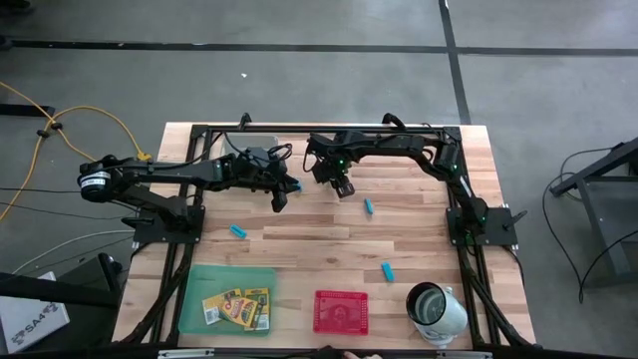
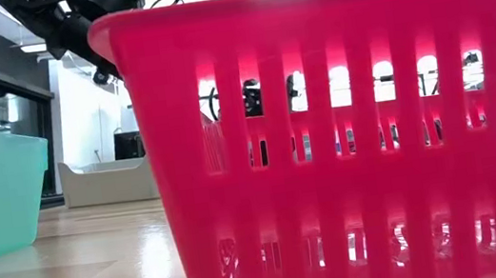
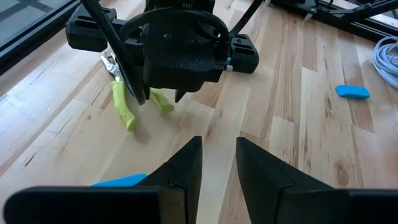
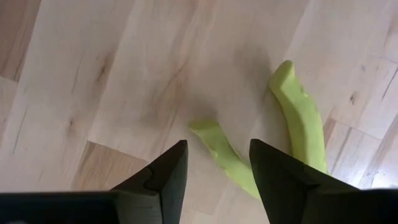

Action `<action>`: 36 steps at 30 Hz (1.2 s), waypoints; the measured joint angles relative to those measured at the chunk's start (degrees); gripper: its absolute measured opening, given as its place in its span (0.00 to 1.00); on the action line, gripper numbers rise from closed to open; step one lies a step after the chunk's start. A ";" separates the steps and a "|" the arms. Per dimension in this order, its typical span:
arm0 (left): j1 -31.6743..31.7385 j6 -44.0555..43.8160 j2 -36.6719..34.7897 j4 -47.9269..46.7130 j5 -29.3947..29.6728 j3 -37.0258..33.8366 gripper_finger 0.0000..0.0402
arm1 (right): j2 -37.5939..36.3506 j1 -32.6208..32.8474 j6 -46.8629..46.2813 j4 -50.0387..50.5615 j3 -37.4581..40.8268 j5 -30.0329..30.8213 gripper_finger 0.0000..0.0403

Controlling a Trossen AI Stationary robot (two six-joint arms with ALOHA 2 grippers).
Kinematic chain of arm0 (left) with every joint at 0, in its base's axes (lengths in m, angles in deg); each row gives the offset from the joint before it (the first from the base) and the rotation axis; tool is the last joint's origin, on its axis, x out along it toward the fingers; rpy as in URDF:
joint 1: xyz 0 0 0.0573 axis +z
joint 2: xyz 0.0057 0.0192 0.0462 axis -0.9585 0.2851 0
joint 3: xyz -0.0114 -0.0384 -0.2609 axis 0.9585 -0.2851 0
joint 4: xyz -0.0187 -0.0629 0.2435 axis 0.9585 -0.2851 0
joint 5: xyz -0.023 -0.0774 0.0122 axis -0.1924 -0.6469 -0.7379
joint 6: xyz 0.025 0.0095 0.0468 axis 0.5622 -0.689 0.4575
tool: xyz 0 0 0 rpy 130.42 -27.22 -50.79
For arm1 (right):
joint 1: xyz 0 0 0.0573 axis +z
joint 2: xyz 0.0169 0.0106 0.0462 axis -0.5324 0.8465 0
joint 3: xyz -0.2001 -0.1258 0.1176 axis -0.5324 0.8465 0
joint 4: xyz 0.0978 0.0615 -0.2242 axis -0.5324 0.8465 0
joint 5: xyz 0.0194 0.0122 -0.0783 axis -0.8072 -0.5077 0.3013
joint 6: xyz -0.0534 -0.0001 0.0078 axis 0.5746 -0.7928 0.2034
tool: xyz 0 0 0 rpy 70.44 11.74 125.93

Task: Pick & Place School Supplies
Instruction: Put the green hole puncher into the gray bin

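Right wrist view shows the right claw (image 4: pixel 214 165) part-open above the pliers (image 4: pixel 298 124), poised for pickup; next, lower and close. Left claw (image 3: pixel 217 165) waits, part-open, empty.

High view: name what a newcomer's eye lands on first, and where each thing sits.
Both dark arms meet at the table's far middle, the right gripper open above a plier-like tool with yellow-green handles. Near the front edge sit a green tray with crayon boxes, a red basket and a white-and-metal cup. Light-blue pieces dot the wood between.

Right tool (image 4: pixel 214 163) open (pointing down)
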 joint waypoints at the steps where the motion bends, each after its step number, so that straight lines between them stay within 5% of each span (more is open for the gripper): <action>1: 0.00 -0.02 0.00 0.00 0.01 0.00 0.24 | 0.00 0.00 0.10 0.00 0.00 0.02 0.41; 36: -0.02 -0.04 0.00 -0.02 -1.49 0.00 0.24 | -0.02 -0.24 -1.95 -2.20 0.85 -0.02 0.41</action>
